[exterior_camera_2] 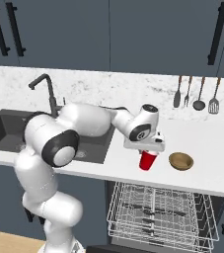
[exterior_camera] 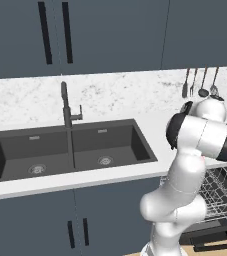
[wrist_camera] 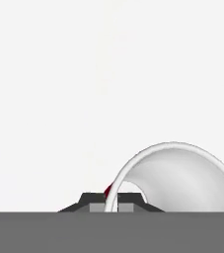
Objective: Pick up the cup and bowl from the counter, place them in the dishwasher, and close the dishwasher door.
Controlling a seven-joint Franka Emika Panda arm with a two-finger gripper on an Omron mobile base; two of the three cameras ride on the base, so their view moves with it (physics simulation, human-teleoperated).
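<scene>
- Left base view: white tabletop (exterior_camera: 150, 107) under marble backsplash; black double sink (exterior_camera: 67, 149) with dark faucet (exterior_camera: 66, 106); hanging utensils (exterior_camera: 201, 82) at right. White arm (exterior_camera: 192, 150) in front of the right side. Silver wire rack (exterior_camera: 224, 192) of open dishwasher pulled out below tabletop edge.
- Right base view: end effector (exterior_camera_2: 147, 148) low over tabletop, closed on rim of red cup (exterior_camera_2: 147, 160), tilted, near front edge. Bowl (exterior_camera_2: 181, 160) just beside cup, to its right, apart, flat on tabletop. Rack directly below both.
- Hand view: cup's white inside and rim close up, rim pinched between dark fingertips (wrist_camera: 129, 199); sliver of red outer wall at left; plain white tabletop behind.
</scene>
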